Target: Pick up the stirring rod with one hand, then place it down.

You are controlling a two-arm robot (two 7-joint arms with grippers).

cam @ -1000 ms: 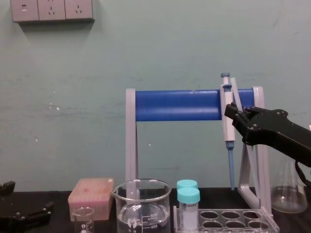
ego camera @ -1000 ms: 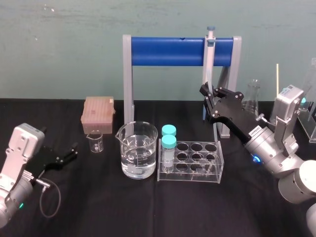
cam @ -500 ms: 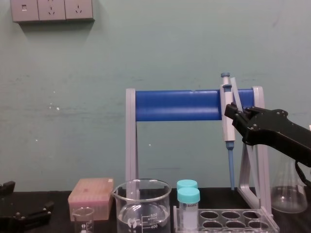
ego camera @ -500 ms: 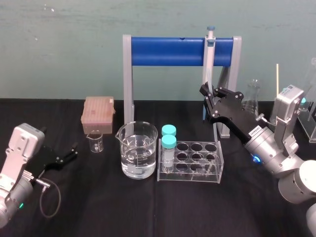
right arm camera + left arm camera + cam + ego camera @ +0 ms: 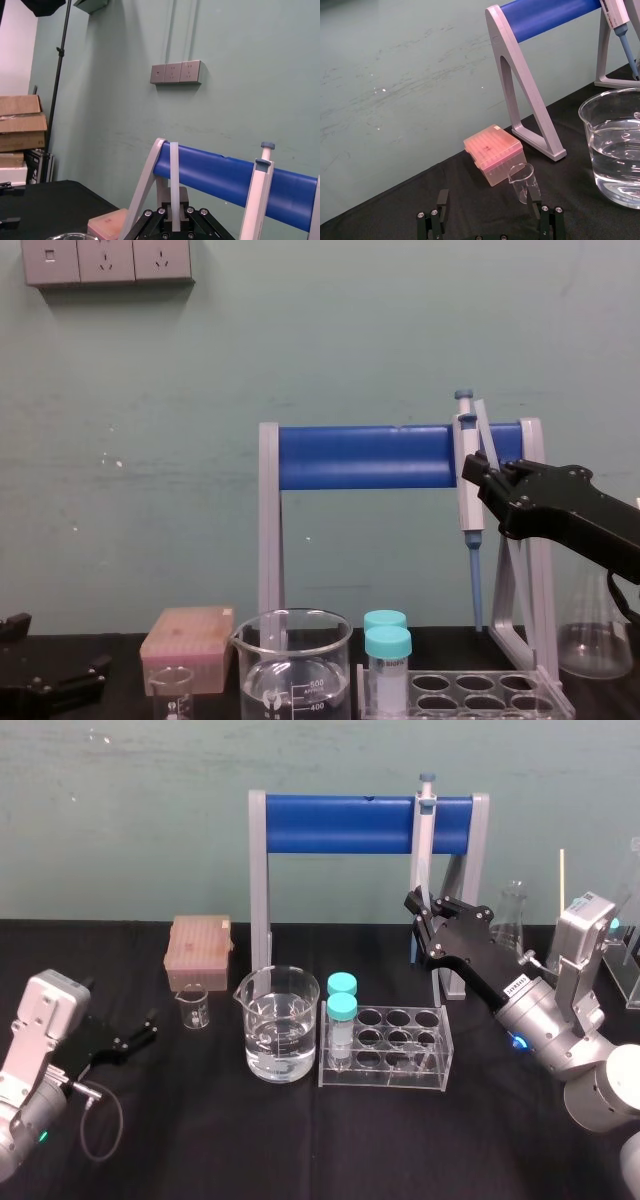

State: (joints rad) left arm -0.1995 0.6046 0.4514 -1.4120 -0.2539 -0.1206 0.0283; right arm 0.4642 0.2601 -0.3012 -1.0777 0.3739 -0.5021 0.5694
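Black and angular, my right pincer (image 5: pixel 418 910) hangs in the air, well clear of the dark surface (image 5: pixel 300 1140), with its fingers clamped narrow on the stirring rod (image 5: pixel 174 175). In the right wrist view the whitish rod rises straight out from between the fingers. In the chest view it leans up from the pincer (image 5: pixel 478 468) and its upper end (image 5: pixel 484 425) crosses just beside the head of the pipette (image 5: pixel 424 830). I cannot follow its lower part below the fingers.

Just behind the pincer stands the grey stand (image 5: pixel 258 880) with its blue bar, and the pipette hangs on it close to my fingertips. Below the pincer and a little nearer to me sits the clear tube rack (image 5: pixel 390 1045), with two teal-capped vials (image 5: pixel 342 1010) at the end away from the pincer. Past them is the large beaker (image 5: pixel 280 1035) of water. A conical flask (image 5: pixel 510 920) stands on the pincer's other side.

Far across from it, my left pincer (image 5: pixel 148 1025) rests low over the surface, fingers spread wide, near the small beaker (image 5: pixel 522 182) and the pink box (image 5: pixel 492 152).
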